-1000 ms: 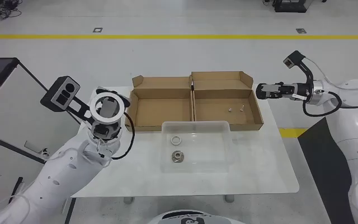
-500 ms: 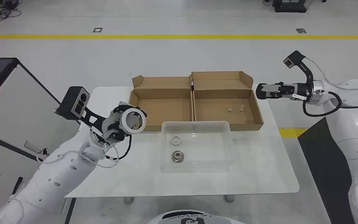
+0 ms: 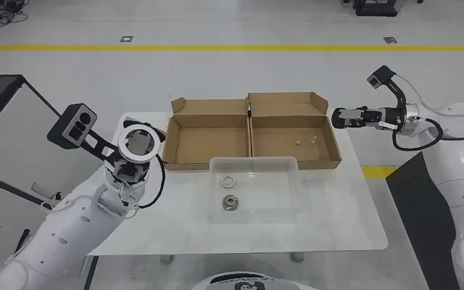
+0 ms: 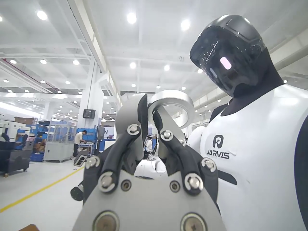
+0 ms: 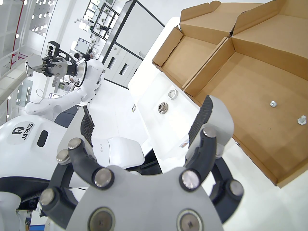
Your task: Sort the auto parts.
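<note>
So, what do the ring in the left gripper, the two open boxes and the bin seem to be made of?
Ring, held in the left gripper: probably metal, silver-grey with a dull machined sheen.
Boxes: brown cardboard, matte, with folded flaps.
Bin: likely clear plastic, since the table and the parts inside show through its walls.

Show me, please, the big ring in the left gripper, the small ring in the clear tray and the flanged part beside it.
big ring (image 4: 171, 96): left wrist view, on its outer wall.
small ring (image 5: 172, 96): right wrist view, on its outer wall.
flanged part (image 3: 229, 202): top view, on its middle.
</note>
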`<state>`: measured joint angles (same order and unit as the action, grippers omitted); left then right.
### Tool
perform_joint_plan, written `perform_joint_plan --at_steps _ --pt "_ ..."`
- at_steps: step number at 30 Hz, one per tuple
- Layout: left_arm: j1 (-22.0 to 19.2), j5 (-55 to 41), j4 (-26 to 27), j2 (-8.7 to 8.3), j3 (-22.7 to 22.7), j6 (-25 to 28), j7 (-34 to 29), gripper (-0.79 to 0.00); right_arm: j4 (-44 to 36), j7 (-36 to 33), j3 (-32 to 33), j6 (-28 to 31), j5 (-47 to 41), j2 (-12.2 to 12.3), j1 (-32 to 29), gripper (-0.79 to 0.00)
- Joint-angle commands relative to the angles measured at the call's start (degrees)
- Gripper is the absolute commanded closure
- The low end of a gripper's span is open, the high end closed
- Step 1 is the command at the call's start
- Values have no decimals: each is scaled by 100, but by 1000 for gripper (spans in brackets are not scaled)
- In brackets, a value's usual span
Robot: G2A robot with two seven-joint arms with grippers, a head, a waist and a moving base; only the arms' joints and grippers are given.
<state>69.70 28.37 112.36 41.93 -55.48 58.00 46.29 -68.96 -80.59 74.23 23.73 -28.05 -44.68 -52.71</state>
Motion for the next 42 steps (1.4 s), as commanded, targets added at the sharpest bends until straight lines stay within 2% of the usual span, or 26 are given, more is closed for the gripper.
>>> perform_joint_plan --at_steps 1,21,25,33,37,42 --pt "-1 39 38 7 24 0 0 0 0 0 0 0 0 0 0 -785" --pt "14 52 29 12 26 -85 -100 0 0 0 0 0 0 0 0 -785" --pt "-76 40 24 101 196 -325 -830 0 0 0 0 0 0 0 0 -785" --pt "-625 -67 -424 366 720 -756 -2297 0 0 0 0 0 0 0 0 -785" --pt "-1075 -271 -618 544 984 -1072 -2961 0 0 0 0 0 0 0 0 -785" --pt "-1798 -659 -969 812 1433 -1777 -4233 0 0 0 0 0 0 0 0 -785"
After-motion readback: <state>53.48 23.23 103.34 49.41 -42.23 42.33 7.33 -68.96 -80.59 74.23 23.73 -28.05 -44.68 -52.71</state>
